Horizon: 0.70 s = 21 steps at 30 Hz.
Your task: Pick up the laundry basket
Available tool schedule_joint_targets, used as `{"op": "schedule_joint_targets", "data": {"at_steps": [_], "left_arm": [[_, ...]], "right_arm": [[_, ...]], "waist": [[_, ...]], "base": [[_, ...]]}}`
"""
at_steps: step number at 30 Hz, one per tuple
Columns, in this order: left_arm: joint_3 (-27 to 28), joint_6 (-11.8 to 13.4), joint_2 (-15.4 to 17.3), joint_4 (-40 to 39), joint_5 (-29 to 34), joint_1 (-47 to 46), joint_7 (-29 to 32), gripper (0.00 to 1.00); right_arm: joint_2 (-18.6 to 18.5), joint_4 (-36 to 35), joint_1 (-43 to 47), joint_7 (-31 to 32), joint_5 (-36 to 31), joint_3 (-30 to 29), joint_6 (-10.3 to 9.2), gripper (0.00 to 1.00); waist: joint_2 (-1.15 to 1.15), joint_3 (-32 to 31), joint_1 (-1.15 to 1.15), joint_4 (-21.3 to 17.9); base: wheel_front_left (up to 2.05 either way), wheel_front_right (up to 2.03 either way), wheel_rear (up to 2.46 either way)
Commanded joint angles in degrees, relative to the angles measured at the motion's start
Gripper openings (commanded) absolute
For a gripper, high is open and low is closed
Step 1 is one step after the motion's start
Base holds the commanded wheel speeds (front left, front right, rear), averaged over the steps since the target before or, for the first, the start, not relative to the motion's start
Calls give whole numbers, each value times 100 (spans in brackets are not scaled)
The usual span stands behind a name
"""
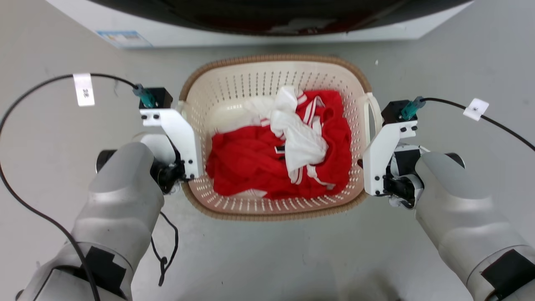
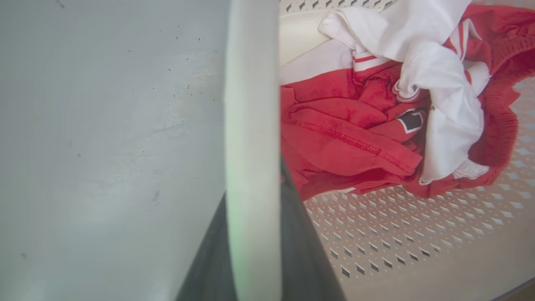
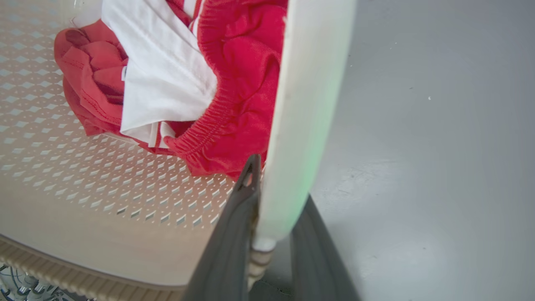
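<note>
L gripper [image 2: 254, 196] pinches left handle [image 2: 250, 104], one finger each side. Laundry basket [image 1: 271, 58] on floor [image 1: 267, 259] btwn arms, clothes [image 1: 250, 163] inside. R gripper [image 3: 281, 180] pinches right handle [image 3: 309, 83]. Lift both in sync, keep level.

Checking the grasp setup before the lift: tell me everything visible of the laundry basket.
The laundry basket is cream-white perforated plastic, rounded-rectangular, with a brown woven-look rim and white side handles. It sits upright over the grey floor, just before a white appliance, holding crumpled red and white clothes. The left pincer and right pincer each clamp one handle between their dark fingers. Whether it has left the floor cannot be told.
</note>
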Motion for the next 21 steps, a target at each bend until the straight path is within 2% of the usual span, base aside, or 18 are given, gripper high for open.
{"op": "schedule_joint_targets", "data": {"at_steps": [1, 2, 10, 21], "left_arm": [[-42, -74, -207, -65, -58, 51, 31, 0], [-128, -74, -239, -39, -150, 172, 160, 0], [-320, -75, -331, 56, -366, 524, 467, 0], [-482, -77, -459, 171, -644, 996, 817, 0]], "right_arm": [[184, -129, 5, 40, 71, 48, 82, 0], [137, -147, 114, 264, 250, 121, 82, 0], [117, -119, 418, 709, 632, 289, 82, 0], [97, -8, 753, 1185, 976, 480, 82, 0]], "waist": [[0, -351, 0, 26], [0, -646, 0, 40], [0, -1459, 0, 36], [0, -2361, 0, -25]], "base": [[0, 0, 0], [0, 0, 0], [0, 0, 0], [0, 0, 0]]}}
